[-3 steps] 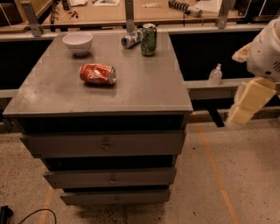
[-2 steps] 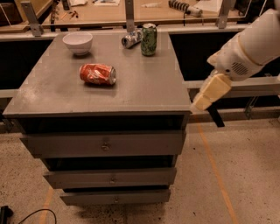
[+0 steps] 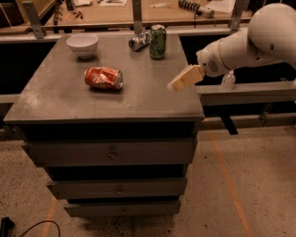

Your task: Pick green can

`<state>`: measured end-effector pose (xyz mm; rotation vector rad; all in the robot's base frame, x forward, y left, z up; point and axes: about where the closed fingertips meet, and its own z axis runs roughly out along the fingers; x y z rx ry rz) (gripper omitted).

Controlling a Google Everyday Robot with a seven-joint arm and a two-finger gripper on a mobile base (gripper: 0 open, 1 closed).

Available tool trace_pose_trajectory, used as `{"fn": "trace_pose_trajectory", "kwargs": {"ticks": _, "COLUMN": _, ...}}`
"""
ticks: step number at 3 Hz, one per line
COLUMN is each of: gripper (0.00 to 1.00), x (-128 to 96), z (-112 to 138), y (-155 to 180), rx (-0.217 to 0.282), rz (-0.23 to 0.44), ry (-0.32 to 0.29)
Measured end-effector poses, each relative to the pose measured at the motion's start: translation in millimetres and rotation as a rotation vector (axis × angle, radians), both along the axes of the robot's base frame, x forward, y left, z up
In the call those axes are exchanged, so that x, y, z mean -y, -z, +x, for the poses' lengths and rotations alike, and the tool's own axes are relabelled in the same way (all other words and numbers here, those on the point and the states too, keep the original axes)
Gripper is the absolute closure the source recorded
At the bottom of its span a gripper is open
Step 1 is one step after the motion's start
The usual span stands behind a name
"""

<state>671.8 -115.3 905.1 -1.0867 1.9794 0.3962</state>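
Observation:
The green can [image 3: 157, 41] stands upright near the back edge of the grey cabinet top [image 3: 64, 95], right of centre. It has a dark green mottled pattern and a silver rim. My gripper [image 3: 178, 82] reaches in from the right on a white arm, over the right part of the top. It is in front of the green can and a little to its right, well apart from it, and holds nothing.
A silver can [image 3: 138, 41] lies on its side just left of the green can. A crushed red-orange can [image 3: 104, 78] lies mid-left. A white bowl [image 3: 83, 45] sits at the back left. A workbench [image 3: 115, 14] runs behind. Drawers are below.
My arm has swung in from the right, and the gripper has moved left and down from beside the cabinet to above its right part.

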Motion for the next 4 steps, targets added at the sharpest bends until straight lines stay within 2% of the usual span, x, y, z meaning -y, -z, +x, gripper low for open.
{"fn": "trace_pose_trajectory", "kwargs": {"ticks": 1, "gripper": 0.0, "x": 0, "z": 0, "y": 0, "rx": 0.0, "rz": 0.0, "ry": 0.0}}
{"fn": "trace_pose_trajectory", "kwargs": {"ticks": 2, "gripper": 0.0, "x": 3, "z": 25, "y": -1, "rx": 0.051, "rz": 0.014, "ry": 0.059}}
{"fn": "trace_pose_trajectory", "kwargs": {"ticks": 3, "gripper": 0.0, "x": 10, "z": 81, "y": -7, "rx": 0.158, "rz": 0.032, "ry": 0.154}}
{"fn": "trace_pose_trajectory", "kwargs": {"ticks": 4, "gripper": 0.0, "x": 17, "z": 129, "y": -9, "rx": 0.234, "rz": 0.08, "ry": 0.258}}
